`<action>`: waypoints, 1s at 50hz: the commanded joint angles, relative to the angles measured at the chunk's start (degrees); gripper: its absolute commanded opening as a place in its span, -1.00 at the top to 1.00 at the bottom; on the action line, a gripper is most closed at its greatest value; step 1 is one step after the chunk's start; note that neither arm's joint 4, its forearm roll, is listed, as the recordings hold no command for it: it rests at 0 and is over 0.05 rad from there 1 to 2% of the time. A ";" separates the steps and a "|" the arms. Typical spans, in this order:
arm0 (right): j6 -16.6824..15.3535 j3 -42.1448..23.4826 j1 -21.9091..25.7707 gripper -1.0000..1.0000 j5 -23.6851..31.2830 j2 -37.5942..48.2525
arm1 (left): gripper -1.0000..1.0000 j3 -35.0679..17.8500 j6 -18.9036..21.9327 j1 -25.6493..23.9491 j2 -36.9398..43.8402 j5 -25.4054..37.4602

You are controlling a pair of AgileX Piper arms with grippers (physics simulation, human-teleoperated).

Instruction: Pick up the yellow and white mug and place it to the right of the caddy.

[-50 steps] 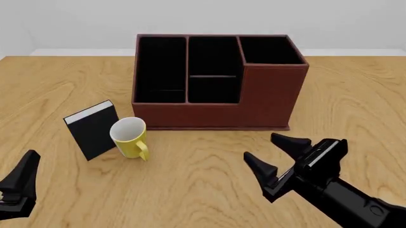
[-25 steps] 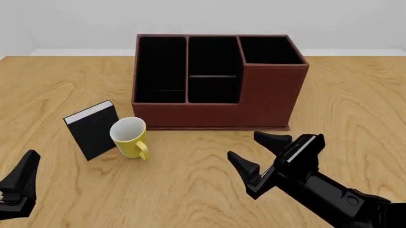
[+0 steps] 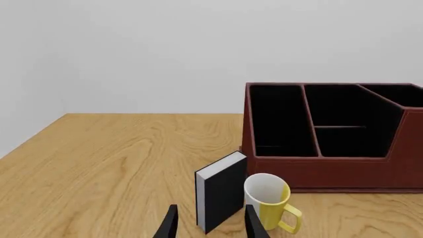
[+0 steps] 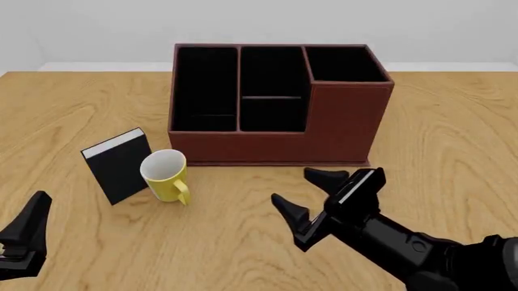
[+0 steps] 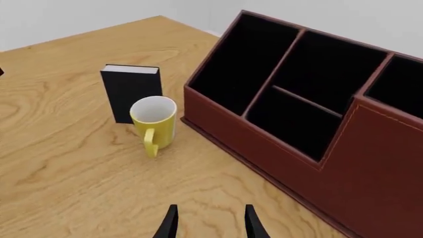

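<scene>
The wooden worktop (image 4: 453, 133) is carrying everything in view. The caddy (image 4: 340, 130), a reddish-brown box with four black-lined compartments, is standing at the far middle of it, its taller section on the right and its lower, stepped front facing the arms.

The right arm is reaching in from the lower right of the front view, and the right gripper (image 4: 306, 195) is hanging over bare wood in front of the caddy's right half. Its fingers (image 4: 290, 210) are spreading wide apart and gripping nothing; the right wrist view is showing the same two tips (image 5: 170, 223) with only wood between them.

A small black book (image 4: 120, 165) with white pages is standing upright to the left of the caddy's front, apart from it.

The yellow and white mug (image 4: 166, 174) is sitting upright just beside the book, on its right, close in front of the caddy's left corner, its white inside showing and its loop handle turning toward the arms. It is lying well to the left of the right gripper.

The left gripper (image 4: 24, 242) is showing at the lower left corner of the front view, near the worktop's close edge. Its fingers (image 3: 170, 225) are standing parted and empty.
</scene>
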 commanded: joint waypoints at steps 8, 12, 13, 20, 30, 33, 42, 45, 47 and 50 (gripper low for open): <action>-1.28 -2.92 1.12 -1.00 -1.28 4.59 | -1.00 0.05 -0.03 0.00 0.04 -0.07; -1.39 -4.15 1.50 -1.00 -1.69 6.24 | -1.00 0.08 -0.01 0.01 0.14 -0.22; -1.26 -4.42 1.69 -1.00 -1.53 6.40 | -1.00 0.01 0.00 0.00 -0.06 0.05; -1.24 -6.35 3.22 -1.00 -1.35 8.28 | -1.00 0.06 0.01 0.00 0.02 -0.07; -1.06 -9.24 4.71 -1.00 -1.19 11.21 | -1.00 0.00 0.01 0.00 -0.07 0.07; -1.26 -10.12 5.12 -1.00 -0.88 11.72 | -1.00 -0.10 0.00 0.00 -0.21 0.30; -1.87 -12.96 6.14 -1.00 -0.15 14.01 | -1.00 -0.04 0.07 -0.01 -0.09 0.11; -1.82 -13.74 6.36 -1.00 -0.04 14.82 | -1.00 -0.04 0.00 -0.02 -0.06 0.11; -1.79 -14.33 6.68 -1.00 0.02 15.49 | -1.00 -0.04 0.03 0.00 -0.09 0.11; -1.89 -14.70 6.86 -1.00 -0.15 16.11 | -1.00 -0.04 0.03 0.00 -0.08 0.11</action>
